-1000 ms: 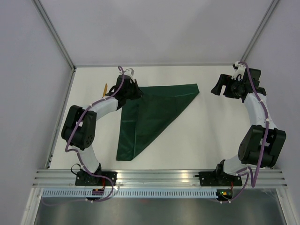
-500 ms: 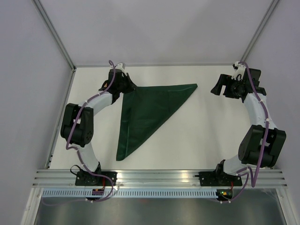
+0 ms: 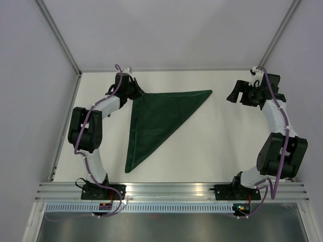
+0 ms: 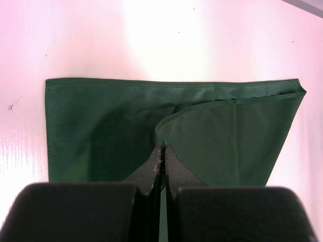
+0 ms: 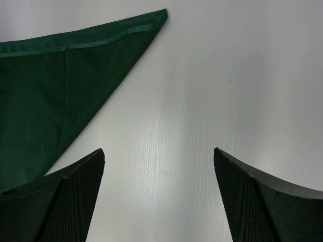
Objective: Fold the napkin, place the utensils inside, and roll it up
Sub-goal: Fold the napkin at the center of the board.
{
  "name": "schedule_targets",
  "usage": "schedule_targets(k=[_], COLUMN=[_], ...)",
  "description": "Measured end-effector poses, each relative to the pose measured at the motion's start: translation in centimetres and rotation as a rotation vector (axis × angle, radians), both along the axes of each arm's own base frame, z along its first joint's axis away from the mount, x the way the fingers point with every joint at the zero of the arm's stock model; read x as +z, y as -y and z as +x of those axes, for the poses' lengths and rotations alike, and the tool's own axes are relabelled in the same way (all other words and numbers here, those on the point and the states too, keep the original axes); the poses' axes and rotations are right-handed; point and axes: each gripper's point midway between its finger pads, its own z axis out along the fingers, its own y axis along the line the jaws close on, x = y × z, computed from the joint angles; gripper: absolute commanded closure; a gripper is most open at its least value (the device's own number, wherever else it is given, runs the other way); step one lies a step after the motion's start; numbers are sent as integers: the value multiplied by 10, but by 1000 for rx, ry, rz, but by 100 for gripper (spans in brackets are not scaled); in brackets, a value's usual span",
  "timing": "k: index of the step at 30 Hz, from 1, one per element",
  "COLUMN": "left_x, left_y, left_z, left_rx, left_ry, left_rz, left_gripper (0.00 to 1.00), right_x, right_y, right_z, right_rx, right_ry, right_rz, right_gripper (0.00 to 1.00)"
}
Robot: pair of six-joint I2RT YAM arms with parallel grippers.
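Between the left gripper's [image 4: 161, 151] tight-pressed jaws sits the corner of the napkin's [image 3: 156, 118] top layer, curling up from the cloth just ahead of them. The napkin lies as a triangle on the table [image 3: 217, 146]. Its long tip stops short of the right gripper [image 5: 158, 151], whose jaws stand wide around nothing. To finish the fold well, lay the pinched corner square onto the one beneath, hems matched, then let go low. The dark end of a utensil shows just below the left forearm.

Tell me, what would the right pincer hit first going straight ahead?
Probably the bare white table, just short of the pointed corner of the napkin; how steeply the right pincer tilts is hard to judge.
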Motion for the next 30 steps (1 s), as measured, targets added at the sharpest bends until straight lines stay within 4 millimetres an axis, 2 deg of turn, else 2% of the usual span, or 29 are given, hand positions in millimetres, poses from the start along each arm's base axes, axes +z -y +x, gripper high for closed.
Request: schedule_targets(k=[7, 16, 22, 30], left_x=[-3, 5, -1, 1], left_y=[-7, -5, -7, -10], left_z=[5, 19, 23, 28], left_rx=[9, 2, 6, 13], left_ry=[-10, 9, -6, -6], left_rz=[-4, -16, -13, -14], left_gripper=[98, 98, 98, 98], right_x=[0, -1, -1, -2], right_y=[0, 1, 1, 2], right_z=[0, 0, 0, 0], right_rx=[-1, -2, -5, -7], right_ry=[-1, -2, -2, -5], right_rz=[0, -2, -5, -7], right_gripper=[7, 7, 7, 7])
